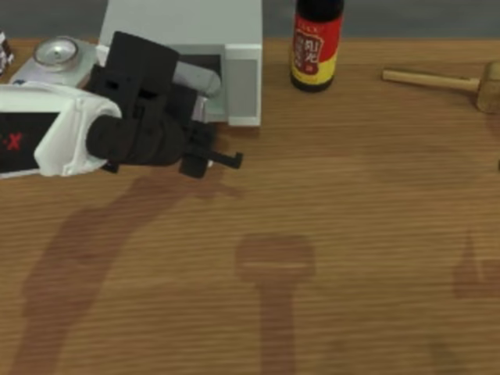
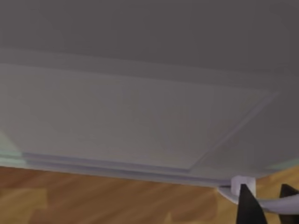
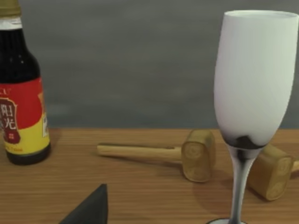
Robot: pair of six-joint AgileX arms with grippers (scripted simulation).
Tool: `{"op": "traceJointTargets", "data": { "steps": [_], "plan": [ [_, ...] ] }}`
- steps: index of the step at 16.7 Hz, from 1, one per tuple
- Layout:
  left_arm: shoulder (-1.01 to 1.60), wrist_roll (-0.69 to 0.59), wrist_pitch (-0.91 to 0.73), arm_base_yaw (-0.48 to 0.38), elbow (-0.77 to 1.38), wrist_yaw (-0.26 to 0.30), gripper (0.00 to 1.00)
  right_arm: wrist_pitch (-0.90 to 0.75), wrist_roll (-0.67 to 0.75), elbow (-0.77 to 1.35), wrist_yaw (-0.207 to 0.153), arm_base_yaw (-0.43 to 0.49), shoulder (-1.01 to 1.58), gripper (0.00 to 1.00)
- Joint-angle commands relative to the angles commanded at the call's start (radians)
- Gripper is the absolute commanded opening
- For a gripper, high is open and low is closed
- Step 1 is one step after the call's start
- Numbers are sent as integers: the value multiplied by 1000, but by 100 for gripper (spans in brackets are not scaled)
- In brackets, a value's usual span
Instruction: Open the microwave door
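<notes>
Nearest the overhead camera, the left arm's white-shelled forearm and bulky black wrist reached in from the left edge of the top view toward the upper left, ending at the left gripper (image 1: 209, 160) just in front of the small boxy white-grey microwave (image 1: 183, 27). That microwave sat at the upper left of the frame on the brown wood-grain table (image 1: 351, 234), its front facing down the picture. The flat white-framed microwave door with its grey translucent window (image 2: 131, 121) filled most of the left wrist view as a broad smooth panel, its long axis running across the microwave's front; from above it was mostly hidden under the arm, so how far it stood from the opening could not be told. In the wrist view the dark fingertips (image 2: 250, 207) sat closed narrowly on a small white handle piece (image 2: 243, 183) at the door's lower edge. A round silver kitchen scale (image 1: 56, 55) lay at the microwave's left. A dark glass sauce bottle with a red and yellow label (image 1: 316, 43) stood upright just right of the microwave, and a pale wooden mallet (image 1: 445, 82) lay on its side at the upper right. The right gripper, seen only as a dark tip in the right wrist view, could not be judged; a tall white stemmed glass (image 3: 252, 88) stood close before it.
</notes>
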Motion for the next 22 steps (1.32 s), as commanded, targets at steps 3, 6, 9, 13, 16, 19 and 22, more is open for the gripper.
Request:
{"op": "traceJointTargets", "data": {
  "steps": [3, 6, 9, 13, 16, 19, 22],
  "plan": [
    [0, 0, 0, 0, 0, 0, 0, 0, 0, 0, 0, 0, 0, 100],
    [0, 0, 0, 0, 0, 0, 0, 0, 0, 0, 0, 0, 0, 100],
    [-3, 5, -1, -2, -5, 15, 0, 0, 0, 0, 0, 0, 0, 100],
    [-21, 45, 3, 17, -22, 42, 0, 0, 0, 0, 0, 0, 0, 100],
    [-26, 62, 2, 25, -32, 53, 0, 0, 0, 0, 0, 0, 0, 100],
    [-26, 62, 2, 25, -32, 53, 0, 0, 0, 0, 0, 0, 0, 100],
    [-26, 62, 2, 25, -32, 53, 0, 0, 0, 0, 0, 0, 0, 100]
  ]
}}
